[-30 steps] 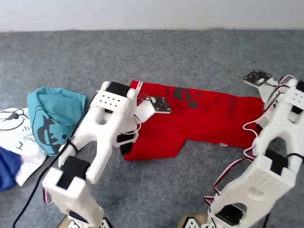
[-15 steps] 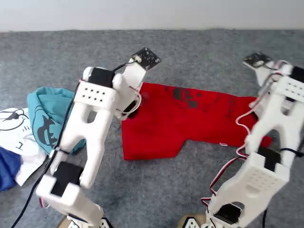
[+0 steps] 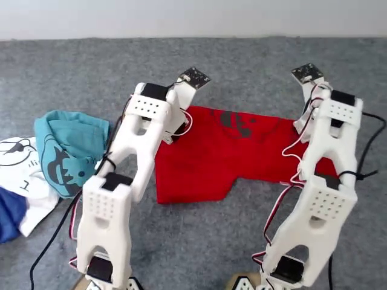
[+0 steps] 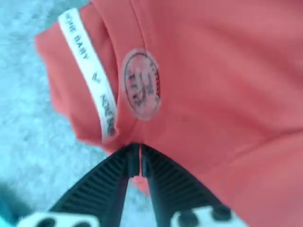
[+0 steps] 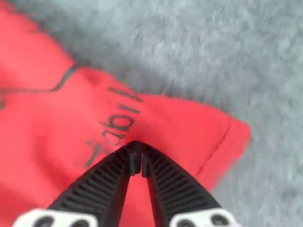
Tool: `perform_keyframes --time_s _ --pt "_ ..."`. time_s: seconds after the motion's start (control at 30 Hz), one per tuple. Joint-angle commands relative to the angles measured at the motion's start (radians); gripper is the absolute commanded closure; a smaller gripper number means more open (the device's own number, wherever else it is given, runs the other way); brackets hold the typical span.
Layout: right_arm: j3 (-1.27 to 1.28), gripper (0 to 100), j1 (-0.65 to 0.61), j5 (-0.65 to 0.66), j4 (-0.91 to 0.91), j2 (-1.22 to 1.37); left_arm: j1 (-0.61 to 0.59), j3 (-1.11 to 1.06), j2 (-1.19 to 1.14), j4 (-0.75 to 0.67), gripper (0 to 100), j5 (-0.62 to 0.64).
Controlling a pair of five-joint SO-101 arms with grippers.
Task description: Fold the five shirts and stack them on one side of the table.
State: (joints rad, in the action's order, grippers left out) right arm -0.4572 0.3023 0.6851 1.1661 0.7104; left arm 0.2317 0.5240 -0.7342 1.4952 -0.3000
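A red shirt [image 3: 242,151] lies folded in half lengthwise across the middle of the grey table, print side up. My left gripper [image 3: 174,128] is at the shirt's far left corner. In the left wrist view it [image 4: 135,152] is shut, its tips over the red cloth beside the white neck label [image 4: 90,71] and a round printed mark [image 4: 141,85]. My right gripper [image 3: 301,128] is at the shirt's right end. In the right wrist view it [image 5: 136,150] is shut too, tips on the red fabric [image 5: 57,127] near dark lettering [image 5: 116,120]. No cloth is lifted.
At the left edge lies a heap of crumpled shirts: a teal shirt [image 3: 66,148], a white shirt [image 3: 21,166] and a blue shirt [image 3: 9,214]. Grey carpet-like table [image 3: 254,66] stretches beyond the red shirt to a white wall. Both arm bases stand at the near edge.
The left arm lifted off the shirt's near left part and swung to its far left corner. The right arm moved inward from the right edge to the shirt's right end. The shirt barely shifted.
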Motion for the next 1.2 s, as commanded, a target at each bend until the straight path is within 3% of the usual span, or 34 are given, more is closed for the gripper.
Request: perform_keyframes --time_s 0.0,0.2,0.33,0.47,0.8,1.0,1.17 --pt "-0.046 99.0 -0.007 -0.005 -0.154 0.031 -0.043 0.128 -0.081 -0.012 98 0.008" --pt "-0.051 99.0 -0.008 -0.009 -0.292 0.074 -0.130 0.352 -0.250 0.086 98 0.003" --pt "-0.081 99.0 -0.039 -0.011 -0.162 0.010 -0.130 0.561 -0.311 0.244 98 0.003" --pt "-0.092 99.0 -0.059 -0.012 -0.033 -0.076 -0.109 0.654 -0.288 0.261 98 0.008" --pt "-0.092 98.9 -0.104 -0.012 0.312 -0.239 -0.040 0.544 -0.086 0.261 98 0.009" --pt "-0.092 98.9 -0.051 -0.012 0.573 -0.252 -0.081 0.395 0.015 0.259 98 0.009" --pt "-0.084 98.9 0.028 -0.012 0.596 -0.245 -0.143 0.308 0.068 0.259 98 0.009"
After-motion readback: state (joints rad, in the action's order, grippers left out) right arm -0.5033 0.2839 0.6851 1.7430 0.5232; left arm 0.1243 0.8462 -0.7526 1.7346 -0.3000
